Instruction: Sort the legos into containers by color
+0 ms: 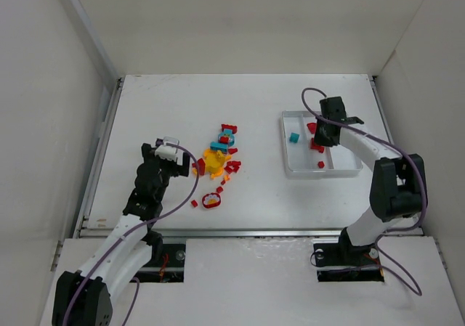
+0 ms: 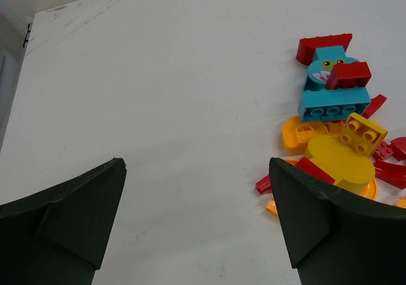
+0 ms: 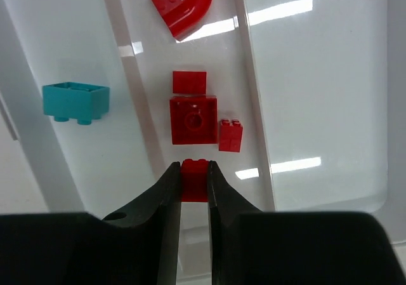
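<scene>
Grip: right gripper [image 3: 193, 168] is pinched on a small red brick [image 3: 195, 182], held between the fingertips. I see it directly over the middle compartment [image 3: 222, 63] of the white tray [image 1: 321, 173]. That channel's long axis runs straight ahead from the fingers, and the jaws close across it. More red pieces [image 3: 193, 120] lie just ahead in the same channel, with a teal brick [image 3: 76, 101] in the neighbouring one. Judgement: release goes straight down, no sideways shift needed. The left gripper [image 2: 195, 190] hangs wide open, holding nothing. The loose pile [image 2: 336, 132] sits off to its right, and that arm is the nearer to it.
</scene>
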`<state>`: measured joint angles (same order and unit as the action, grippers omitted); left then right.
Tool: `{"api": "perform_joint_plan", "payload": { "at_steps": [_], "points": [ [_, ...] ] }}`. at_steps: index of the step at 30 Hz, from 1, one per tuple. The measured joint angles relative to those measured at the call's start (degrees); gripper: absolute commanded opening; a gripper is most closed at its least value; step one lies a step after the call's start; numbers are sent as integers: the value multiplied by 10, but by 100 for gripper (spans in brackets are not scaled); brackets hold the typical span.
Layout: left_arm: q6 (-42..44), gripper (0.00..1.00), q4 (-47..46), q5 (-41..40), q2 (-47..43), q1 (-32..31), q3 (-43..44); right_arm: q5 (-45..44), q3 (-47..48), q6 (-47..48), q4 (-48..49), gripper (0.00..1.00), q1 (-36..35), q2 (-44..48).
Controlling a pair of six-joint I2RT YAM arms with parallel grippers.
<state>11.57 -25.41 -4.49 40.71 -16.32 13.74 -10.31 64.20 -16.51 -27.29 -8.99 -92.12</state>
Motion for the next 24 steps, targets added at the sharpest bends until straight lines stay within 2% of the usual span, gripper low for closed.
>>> {"api": "perform_joint_plan", "payload": {
  "at_steps": [1,5,8,9,11,15,17,20,24],
  "points": [
    [0,94,0,2,0,0,0,-2,-1,0,-3,18,0,-5],
    [1,88,4,24,0,0,0,-5,-1,-3,-7,65,0,-26],
    [12,87,21,67,-1,1,0,-3,-1,5,-9,74,0,-30],
    [17,87,33,89,-1,1,3,-1,-1,9,-9,79,0,-29],
    [31,87,65,151,-1,2,11,3,-1,19,-10,83,0,-22],
    [107,93,155,276,4,0,57,7,1,43,-18,89,-18,9],
    [200,100,230,334,16,-15,97,7,9,56,-21,91,-43,25],
    [351,100,361,400,48,-59,156,11,27,70,-20,91,-94,36],
    [494,100,480,412,119,-125,208,30,41,76,-17,91,-144,36]
  ]
}}
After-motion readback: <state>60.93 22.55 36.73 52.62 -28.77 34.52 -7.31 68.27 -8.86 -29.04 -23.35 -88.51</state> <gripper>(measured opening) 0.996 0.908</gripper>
